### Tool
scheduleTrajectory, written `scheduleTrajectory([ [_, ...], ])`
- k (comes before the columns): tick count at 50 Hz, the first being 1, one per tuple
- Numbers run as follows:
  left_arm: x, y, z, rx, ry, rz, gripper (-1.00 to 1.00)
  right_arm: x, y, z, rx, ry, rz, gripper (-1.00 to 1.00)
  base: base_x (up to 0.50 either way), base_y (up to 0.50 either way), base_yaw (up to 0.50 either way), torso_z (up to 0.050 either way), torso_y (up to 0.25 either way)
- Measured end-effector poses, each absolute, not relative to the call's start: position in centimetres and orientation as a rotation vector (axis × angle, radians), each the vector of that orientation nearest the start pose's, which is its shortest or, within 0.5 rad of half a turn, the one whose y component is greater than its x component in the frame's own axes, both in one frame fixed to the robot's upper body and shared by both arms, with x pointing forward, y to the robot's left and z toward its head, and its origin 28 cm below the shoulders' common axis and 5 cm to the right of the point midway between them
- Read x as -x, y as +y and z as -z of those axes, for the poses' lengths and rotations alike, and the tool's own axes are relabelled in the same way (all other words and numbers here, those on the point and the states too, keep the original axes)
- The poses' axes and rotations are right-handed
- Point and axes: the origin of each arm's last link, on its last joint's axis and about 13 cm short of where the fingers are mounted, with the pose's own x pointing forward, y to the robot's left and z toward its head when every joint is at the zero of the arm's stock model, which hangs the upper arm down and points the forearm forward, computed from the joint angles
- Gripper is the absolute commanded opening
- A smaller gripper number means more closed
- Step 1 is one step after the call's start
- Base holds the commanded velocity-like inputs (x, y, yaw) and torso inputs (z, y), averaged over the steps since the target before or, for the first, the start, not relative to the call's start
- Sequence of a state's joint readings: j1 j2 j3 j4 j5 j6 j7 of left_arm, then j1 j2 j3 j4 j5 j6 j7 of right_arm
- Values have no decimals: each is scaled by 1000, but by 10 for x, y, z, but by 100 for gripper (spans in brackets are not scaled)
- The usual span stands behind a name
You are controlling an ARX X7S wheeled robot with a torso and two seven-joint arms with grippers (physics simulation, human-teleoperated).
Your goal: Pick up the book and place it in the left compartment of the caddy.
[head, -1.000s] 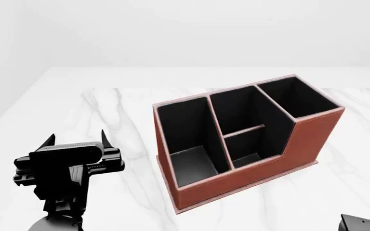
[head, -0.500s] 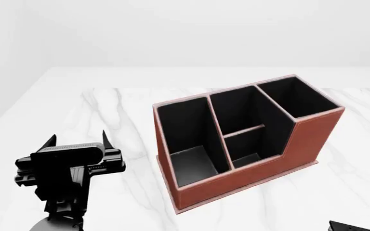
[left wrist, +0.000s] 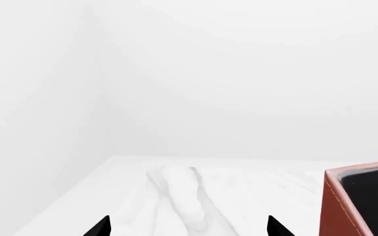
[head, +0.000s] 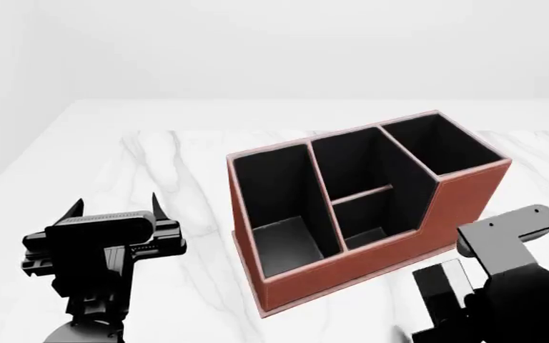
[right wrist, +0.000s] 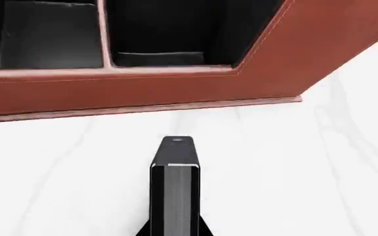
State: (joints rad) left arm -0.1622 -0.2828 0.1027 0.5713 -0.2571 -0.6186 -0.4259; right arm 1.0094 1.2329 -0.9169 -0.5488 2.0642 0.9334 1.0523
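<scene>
Standing edge-on in the right wrist view, the book (right wrist: 174, 196) is seen as a thin slab with black sides and a pale grey strip of pages between them. It is carried above the white marble table (head: 160, 164), just in front of the caddy (head: 379, 236) and apart from its stepped front wall. It is judged to be clamped in the right gripper (head: 460, 296), whose jaws appear closed on its covers, though the contact itself is not clearly shown (the fingertips are largely hidden by the arm's own body). An upright, edge-on hold is probably chosen so that the book can be slid down into a narrow slot.

The left compartment (head: 279, 207), the long undivided black-lined slot, is seen empty. It lies on the far side of the caddy from the book, beyond the slot split by a crossbar, so a carry up and across towards the robot's left is called for.

The left gripper (head: 115, 209) is held over bare table beside the caddy with its jaws spread wide, and nothing is gripped by it.
</scene>
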Motion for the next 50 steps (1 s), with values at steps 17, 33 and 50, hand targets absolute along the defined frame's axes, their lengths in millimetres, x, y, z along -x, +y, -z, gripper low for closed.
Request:
scheduleTrajectory([
  [17, -221, 226, -123, -77, -84, -201, 100, -190, -150, -279, 310, 693, -345, -100, 0, 0, 0, 0, 1],
  [33, -223, 227, -122, -83, -80, -205, 100, -240, -109, -339, 357, 664, -435, -100, 0, 0, 0, 0, 1],
  [50, -224, 227, -121, -81, -77, -204, 100, -306, -58, -370, 363, 740, -441, -100, 0, 0, 0, 0, 1],
])
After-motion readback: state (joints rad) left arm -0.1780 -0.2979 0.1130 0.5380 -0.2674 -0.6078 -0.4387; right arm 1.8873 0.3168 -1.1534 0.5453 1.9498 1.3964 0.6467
